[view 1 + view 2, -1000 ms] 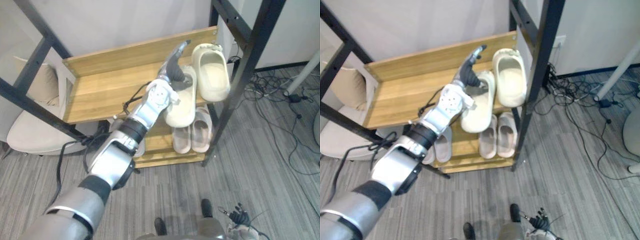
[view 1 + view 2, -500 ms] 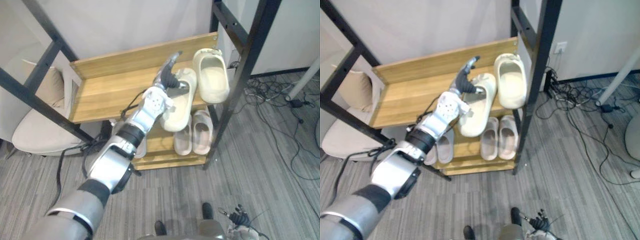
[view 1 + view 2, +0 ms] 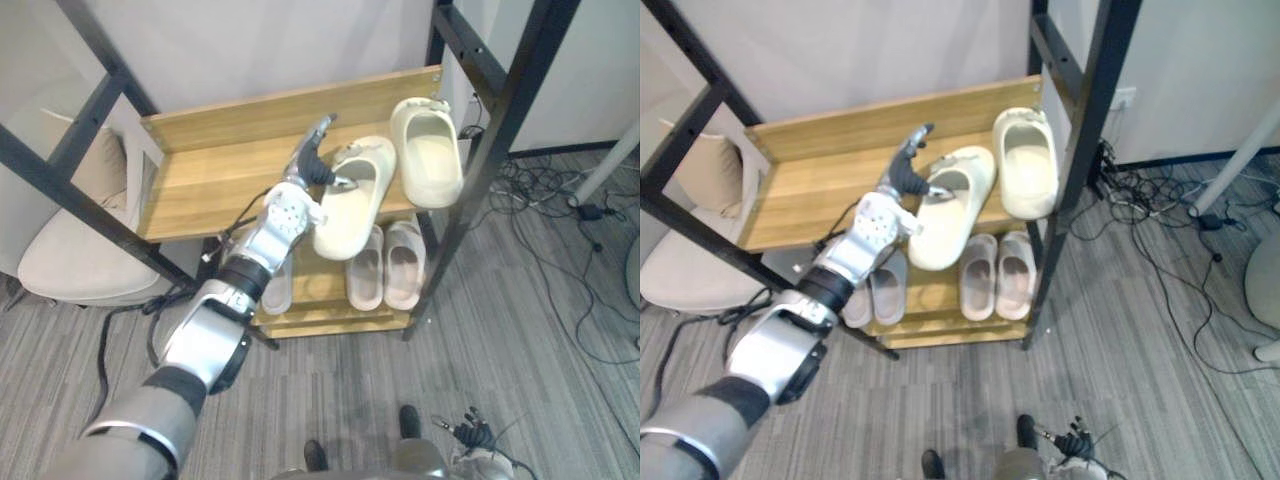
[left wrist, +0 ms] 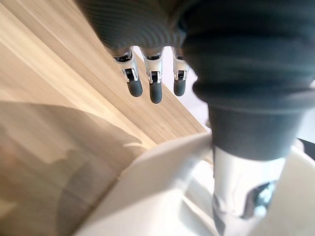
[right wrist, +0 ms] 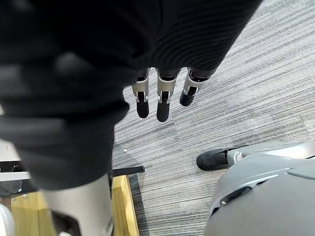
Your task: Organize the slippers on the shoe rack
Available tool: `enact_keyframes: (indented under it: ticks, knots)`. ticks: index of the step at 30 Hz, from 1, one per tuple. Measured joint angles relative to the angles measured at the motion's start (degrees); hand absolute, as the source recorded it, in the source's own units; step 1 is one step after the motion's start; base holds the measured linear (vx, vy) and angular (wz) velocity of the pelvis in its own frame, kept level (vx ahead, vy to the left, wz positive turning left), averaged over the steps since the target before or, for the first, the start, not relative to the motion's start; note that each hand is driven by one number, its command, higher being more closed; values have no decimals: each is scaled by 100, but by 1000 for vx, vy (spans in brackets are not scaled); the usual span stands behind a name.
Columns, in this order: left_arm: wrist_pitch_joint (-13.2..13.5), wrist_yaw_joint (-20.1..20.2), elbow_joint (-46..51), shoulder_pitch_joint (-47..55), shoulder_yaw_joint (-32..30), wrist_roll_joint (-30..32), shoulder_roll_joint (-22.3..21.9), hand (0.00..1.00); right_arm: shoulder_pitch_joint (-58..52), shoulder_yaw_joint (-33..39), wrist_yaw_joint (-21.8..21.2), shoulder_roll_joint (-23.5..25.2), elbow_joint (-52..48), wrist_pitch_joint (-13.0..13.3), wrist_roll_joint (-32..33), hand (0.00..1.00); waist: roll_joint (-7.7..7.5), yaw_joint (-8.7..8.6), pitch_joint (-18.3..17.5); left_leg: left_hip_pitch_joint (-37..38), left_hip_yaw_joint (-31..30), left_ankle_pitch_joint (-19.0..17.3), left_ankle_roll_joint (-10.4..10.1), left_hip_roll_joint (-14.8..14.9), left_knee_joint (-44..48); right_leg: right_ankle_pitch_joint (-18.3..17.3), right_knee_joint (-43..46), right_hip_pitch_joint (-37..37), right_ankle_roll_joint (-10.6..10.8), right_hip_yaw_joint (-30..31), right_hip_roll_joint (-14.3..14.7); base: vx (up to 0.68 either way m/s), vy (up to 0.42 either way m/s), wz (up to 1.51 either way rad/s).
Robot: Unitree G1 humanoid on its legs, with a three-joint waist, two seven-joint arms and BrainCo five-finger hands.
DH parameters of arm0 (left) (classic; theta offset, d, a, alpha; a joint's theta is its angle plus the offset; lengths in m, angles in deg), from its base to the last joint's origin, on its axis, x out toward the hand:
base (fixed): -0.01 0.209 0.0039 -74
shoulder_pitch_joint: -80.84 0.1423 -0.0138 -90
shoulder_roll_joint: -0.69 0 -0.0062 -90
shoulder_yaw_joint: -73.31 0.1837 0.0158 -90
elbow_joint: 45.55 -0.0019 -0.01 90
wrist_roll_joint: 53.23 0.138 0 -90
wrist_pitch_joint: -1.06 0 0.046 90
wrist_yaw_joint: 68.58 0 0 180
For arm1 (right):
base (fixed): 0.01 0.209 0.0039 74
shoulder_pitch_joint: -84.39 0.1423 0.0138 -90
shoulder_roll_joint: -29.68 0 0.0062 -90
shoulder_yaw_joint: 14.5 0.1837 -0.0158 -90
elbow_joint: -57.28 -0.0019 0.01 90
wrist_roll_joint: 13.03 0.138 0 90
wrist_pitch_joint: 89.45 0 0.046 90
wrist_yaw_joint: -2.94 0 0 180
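The cream moulded-foam slipper lies slantwise on the upper wooden shelf of the black-framed shoe rack. Its toe end points toward the back and its heel hangs over the front edge. The left hand is at the slipper's toe end. In the left wrist view its fingers reach out straight over the bare wood, clear of the slipper, while the thumb points down into the slipper's opening. So the hand is spread rather than clenched, touching the shoe with the thumb alone as far as I can tell. Just beside it, at the right end of the same shelf, the matching cream slipper sits nearly square to the edge. On the lower shelf a pale pair stands side by side, and a greyer pair shows partly behind the arm. The right hand hangs low over the grey floor, fingers relaxed and holding nothing. By my reading the job is well along. What is left is to turn the slanted slipper parallel to its mate and push it back onto the shelf.
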Motion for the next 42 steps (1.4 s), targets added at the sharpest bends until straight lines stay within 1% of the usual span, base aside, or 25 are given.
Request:
enact_keyframes:
  ticks: [5, 7, 15, 20, 22, 25, 27, 30, 35, 40, 42]
  knots:
    - [4, 0, 35, 22, 0, -18, 46, 0, 3, -8, -1, 3, 5, 0, 0, 0, -11, -15, 7, 6, -95, 15, -2, -3, 0, -8, -3, 45, 9, -62, -2, -36, -23, 7]
    - [34, 0, 221, 113, -5, -138, 174, 0, 11, -25, -1, 0, 9, 0, -1, 0, -16, -16, 11, 7, -106, 17, -2, -2, 0, -9, -4, 51, 9, -71, -2, -35, -20, 2]
    - [41, 0, 384, 267, -86, -475, 214, 0, 53, -176, -1, -31, 45, -1, -5, 0, -90, -17, 61, 8, -145, 18, 0, -5, -12, -9, -4, 64, 10, -101, -2, -8, -4, 1]
    - [41, 1, 419, 299, -161, -679, 232, 0, 144, -177, -4, -39, 202, 0, -4, 0, -108, -16, 73, 8, -160, 32, 3, -14, -12, -11, -3, 73, 12, -111, -3, 0, 0, 0]
    - [44, 1, 616, 417, -189, -781, 284, 0, 150, -177, -4, -38, 205, 0, -5, 0, -109, -16, 73, 13, -173, 33, 3, -25, -12, -12, -3, 85, 12, -123, -3, 0, 0, 0]
    - [59, -7, 993, 691, -312, -984, 383, 0, 151, -178, -2, -37, 211, 0, -4, 0, -111, -16, 75, 15, -218, 39, 2, -30, -10, -12, -4, 109, 12, -166, -3, -26, -15, 7]
    - [169, -47, 1364, 1026, -462, -1219, 404, 0, 151, -181, -1, -41, 229, -1, -5, 0, -122, -6, 82, 22, -260, 50, 3, -29, -9, -13, -5, 143, 12, -230, -3, -38, -20, 10]
    - [256, -135, 1595, 1322, -541, -1425, 422, 0, 151, -193, 1, -43, 245, -1, -5, 0, -148, 50, 92, 19, -277, 56, 6, -28, -12, -12, -6, 147, 12, -246, -4, -42, -17, 4]
    - [272, -138, 1806, 1787, -679, -1691, 433, 0, 165, -303, 6, -56, 249, -2, -7, 0, -197, 71, 73, 14, -306, 58, 9, -27, -16, -12, -6, 156, 12, -274, -4, -31, -13, 2]
    - [288, -137, 2424, 2291, -734, -1880, 432, 0, 228, -430, 11, -69, 324, -1, -11, 0, -256, 77, 49, 14, -320, 59, 11, -30, -21, -12, -5, 158, 12, -285, -4, 0, 0, 0]
    - [344, -128, 2667, 2547, -722, -1927, 420, 0, 285, -430, 12, -71, 441, -4, -11, 0, -275, 81, 40, 14, -343, 61, 13, -30, -20, -12, -5, 172, 12, -314, -3, -14, -12, 5]
